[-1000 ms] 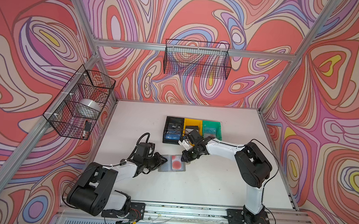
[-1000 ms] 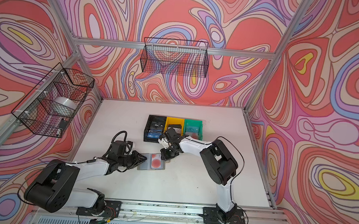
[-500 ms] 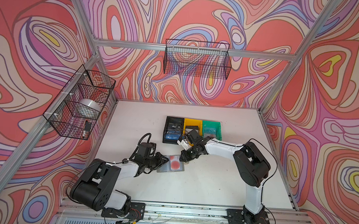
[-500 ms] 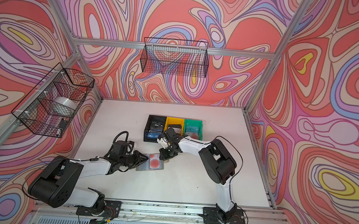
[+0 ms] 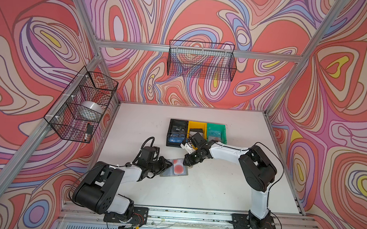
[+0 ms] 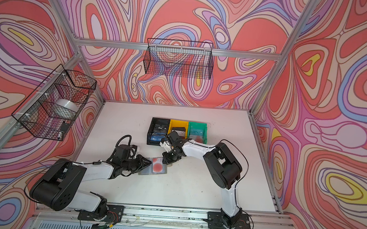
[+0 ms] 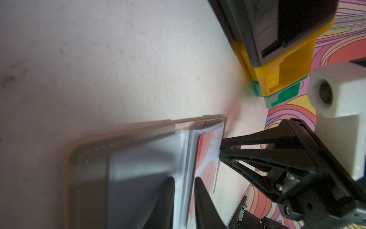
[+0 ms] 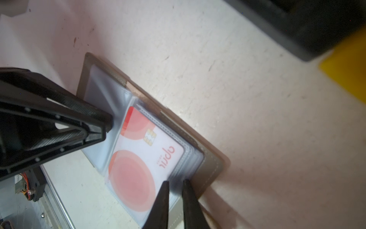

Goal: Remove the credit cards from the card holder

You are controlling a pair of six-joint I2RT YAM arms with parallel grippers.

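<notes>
I have the card holder (image 5: 166, 173) lying open on the scuffed, speckled off-white worktop (image 5: 212, 189), clear sleeves up, with the pale card (image 8: 138, 158) with red circles in its top sleeve. My left end effector (image 5: 170, 164) is open slightly at a sleeve page near the holder's middle fold. My right end effector (image 5: 185, 163) sits at the holder's opposite edge, fingers almost together astride the sleeve edges. The blur there means I cannot tell whether they grip card or plastic. Behind the holder a black bin (image 5: 169, 131), a yellow bin (image 5: 197, 123) and a green bin (image 5: 216, 125) stand touching in a row. Swirled red, pink and lilac walls (image 5: 208, 14) on an aluminium frame (image 5: 196, 50) enclose it. A back wire basket (image 5: 201, 60) hangs beyond the holder and a side wire basket (image 5: 80, 104) hangs to its left.
</notes>
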